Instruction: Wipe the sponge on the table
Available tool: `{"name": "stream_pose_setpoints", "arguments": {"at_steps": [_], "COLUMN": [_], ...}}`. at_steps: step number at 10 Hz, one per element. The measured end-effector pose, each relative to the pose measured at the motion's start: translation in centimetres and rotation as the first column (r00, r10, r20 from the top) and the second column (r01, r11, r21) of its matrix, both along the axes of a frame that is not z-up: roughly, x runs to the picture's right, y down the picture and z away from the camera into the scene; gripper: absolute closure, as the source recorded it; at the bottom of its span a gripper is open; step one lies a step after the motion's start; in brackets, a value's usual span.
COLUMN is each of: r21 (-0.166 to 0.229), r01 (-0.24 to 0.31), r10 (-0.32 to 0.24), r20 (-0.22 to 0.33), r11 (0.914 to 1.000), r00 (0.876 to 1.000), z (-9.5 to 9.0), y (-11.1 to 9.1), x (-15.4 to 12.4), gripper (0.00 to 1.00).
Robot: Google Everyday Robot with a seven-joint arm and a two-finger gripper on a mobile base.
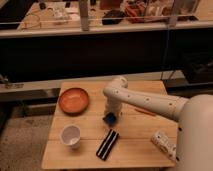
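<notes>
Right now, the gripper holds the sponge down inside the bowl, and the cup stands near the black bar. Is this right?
Not quite. The camera view shows the gripper holding the sponge down on the table, beside the bowl, not inside it. The cup does stand near the black bar.

Long cluttered workbench [107, 12] runs across the back, with a pale rail [60, 31] along its front edge and a dark panel [75, 57] below. Speckled grey floor [20, 142] shows lower left. A thin cable [165, 50] hangs down on the right; light is warm and dim.
</notes>
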State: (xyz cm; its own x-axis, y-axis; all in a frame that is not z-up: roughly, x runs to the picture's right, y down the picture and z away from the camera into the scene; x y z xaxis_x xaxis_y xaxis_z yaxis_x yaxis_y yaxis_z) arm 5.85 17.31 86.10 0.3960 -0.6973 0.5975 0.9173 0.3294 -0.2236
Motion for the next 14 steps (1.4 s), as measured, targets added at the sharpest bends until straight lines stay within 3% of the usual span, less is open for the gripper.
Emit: {"name": "stream_pose_setpoints", "arguments": {"at_steps": [5, 7, 9, 14], "r21": [0.016, 0.026, 0.034, 0.037], "r01": [-0.07, -0.086, -0.095, -0.05], "r10": [0.071, 0.088, 0.099, 0.053], "r20": [-0.111, -0.127, -0.138, -0.083], "r11": [0.9974, 0.996, 0.9949, 0.9981], "r00": [0.991, 0.988, 0.986, 0.995], "z": [-2.0, -1.2, 0.9, 5.1], "y": [1.1, 0.5, -1.2, -4.9], "x": [4.5, 5.2, 6.4, 3.8], "gripper": [0.59, 0.59, 0.59, 0.59]}}
